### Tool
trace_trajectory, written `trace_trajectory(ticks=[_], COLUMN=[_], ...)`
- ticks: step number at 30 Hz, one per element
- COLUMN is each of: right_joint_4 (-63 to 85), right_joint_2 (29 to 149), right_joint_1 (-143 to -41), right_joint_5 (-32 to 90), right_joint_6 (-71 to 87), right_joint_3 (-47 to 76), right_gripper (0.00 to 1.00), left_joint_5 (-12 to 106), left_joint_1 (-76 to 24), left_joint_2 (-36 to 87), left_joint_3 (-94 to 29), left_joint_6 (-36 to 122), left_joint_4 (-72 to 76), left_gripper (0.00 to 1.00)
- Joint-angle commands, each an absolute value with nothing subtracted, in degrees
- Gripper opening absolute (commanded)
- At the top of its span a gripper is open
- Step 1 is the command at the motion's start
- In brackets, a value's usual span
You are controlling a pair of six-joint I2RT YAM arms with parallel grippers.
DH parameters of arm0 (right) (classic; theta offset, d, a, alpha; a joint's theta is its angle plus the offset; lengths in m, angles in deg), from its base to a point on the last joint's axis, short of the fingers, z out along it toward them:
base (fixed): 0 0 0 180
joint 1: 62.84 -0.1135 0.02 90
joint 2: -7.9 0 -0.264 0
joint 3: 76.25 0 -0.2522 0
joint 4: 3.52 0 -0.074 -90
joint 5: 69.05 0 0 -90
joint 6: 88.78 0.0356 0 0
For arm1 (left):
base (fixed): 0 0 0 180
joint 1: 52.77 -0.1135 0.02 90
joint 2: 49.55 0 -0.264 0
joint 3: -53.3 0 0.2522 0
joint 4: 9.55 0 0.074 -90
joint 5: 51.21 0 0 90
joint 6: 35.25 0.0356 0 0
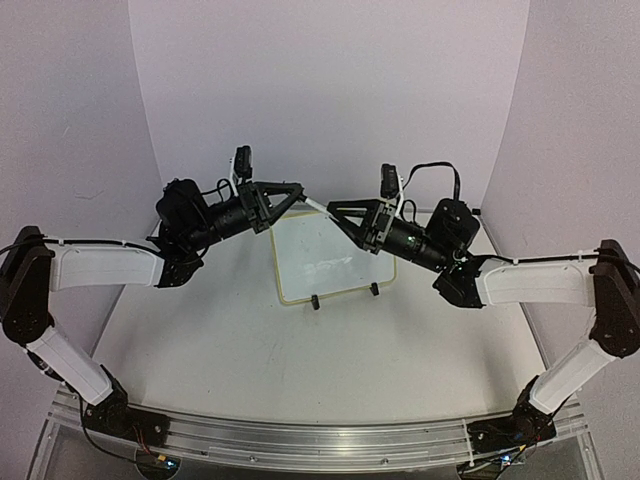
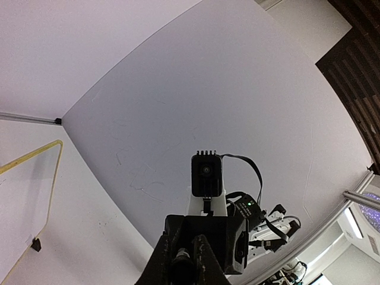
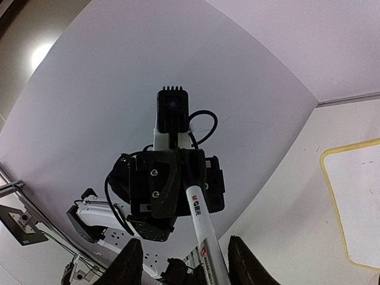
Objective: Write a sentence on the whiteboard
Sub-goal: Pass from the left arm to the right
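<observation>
Found the whiteboard lying flat mid-way across the worktop with two black clips at its near edge, between the two arms. Saw, above its far edge, the left fingers clenched on a white marker pointing toward the right arm. Noted the right fingers parted on either side of that marker's free end, a gap showing on one side.

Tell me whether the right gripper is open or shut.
Open: the right gripper has its fingers either side of the marker, gaps showing, not clamped.
</observation>
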State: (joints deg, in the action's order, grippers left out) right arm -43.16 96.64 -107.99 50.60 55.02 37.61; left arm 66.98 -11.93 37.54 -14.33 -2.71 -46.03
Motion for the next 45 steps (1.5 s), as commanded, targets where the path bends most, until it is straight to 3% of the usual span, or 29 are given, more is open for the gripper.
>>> trace_trajectory(ticks=[1,12,25,34,45], right_joint_4=[-46.36,-46.26,-46.27,-46.19,-46.27], right_joint_2=[97.87,98.64,98.42,97.24,97.4], right_joint_1=[-108.51,-108.63,-108.61,-108.61,-108.61], right_joint_5=[51.98,51.93,51.54,50.75,51.53], right_joint_6=[55.44,55.1,54.59,54.1,54.12], right_joint_3=[35.29,34.92,35.54,36.54,36.14], right_gripper=[0.44,0.35,0.38,0.42,0.38], left_joint_5=[66.28,66.57,69.55,67.41,66.48], left_joint_1=[-11.57,-10.65,-10.59,-10.59,-10.48], left_joint_2=[36.48,38.9,40.96,35.56,35.99], left_joint_3=[-15.57,-17.08,-17.24,-15.96,-16.51], left_joint_6=[-1.06,-1.68,-8.48,-3.8,-2.32], left_joint_4=[-44.64,-44.13,-51.56,-44.02,-41.57], left_gripper=[0.0,0.0,0.0,0.0,0.0])
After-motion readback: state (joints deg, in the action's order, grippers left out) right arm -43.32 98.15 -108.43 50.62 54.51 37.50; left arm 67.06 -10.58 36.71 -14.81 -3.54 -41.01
